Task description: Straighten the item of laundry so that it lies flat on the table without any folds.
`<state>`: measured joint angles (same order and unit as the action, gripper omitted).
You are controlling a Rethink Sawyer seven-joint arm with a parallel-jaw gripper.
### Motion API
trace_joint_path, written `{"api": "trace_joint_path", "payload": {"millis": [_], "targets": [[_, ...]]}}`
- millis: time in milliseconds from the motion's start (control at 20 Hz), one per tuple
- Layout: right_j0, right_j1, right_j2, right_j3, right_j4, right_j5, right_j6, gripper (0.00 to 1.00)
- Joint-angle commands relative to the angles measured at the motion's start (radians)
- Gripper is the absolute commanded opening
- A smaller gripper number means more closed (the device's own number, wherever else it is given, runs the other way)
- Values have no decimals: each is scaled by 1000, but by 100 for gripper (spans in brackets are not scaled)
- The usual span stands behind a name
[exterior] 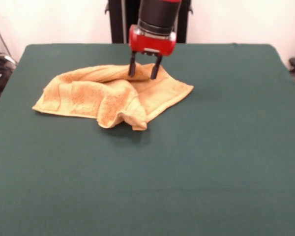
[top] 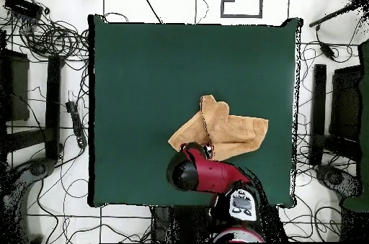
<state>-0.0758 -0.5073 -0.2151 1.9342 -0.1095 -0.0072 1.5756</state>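
Note:
The golden-yellow towel (exterior: 108, 93) lies crumpled on the dark green table (exterior: 216, 157), left of centre toward the far side, with its near edge folded over into a thick ridge. My gripper (exterior: 143, 72) comes straight down over the towel's far middle part. Its two black fingers stand apart, with their tips at or just on the cloth, and nothing is held between them. In the overhead view the towel (top: 227, 127) lies a little right of and below the table's (top: 144, 75) centre. There the red arm (top: 205, 173) covers its lower left corner and the fingertips show at the towel's edge.
The black pedestal (exterior: 123, 19) stands behind the table's far edge. In the overhead view, cables (top: 50, 39) and black stands (top: 32, 111) lie on the floor on both sides of the table.

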Motion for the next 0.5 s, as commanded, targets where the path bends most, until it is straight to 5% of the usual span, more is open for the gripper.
{"api": "trace_joint_path", "payload": {"millis": [50,250,500], "targets": [[97,91,119,104,96,40,283,100],[176,127,75,95,153,10,316,100],[169,232,87,41,178,-62,296,100]]}}
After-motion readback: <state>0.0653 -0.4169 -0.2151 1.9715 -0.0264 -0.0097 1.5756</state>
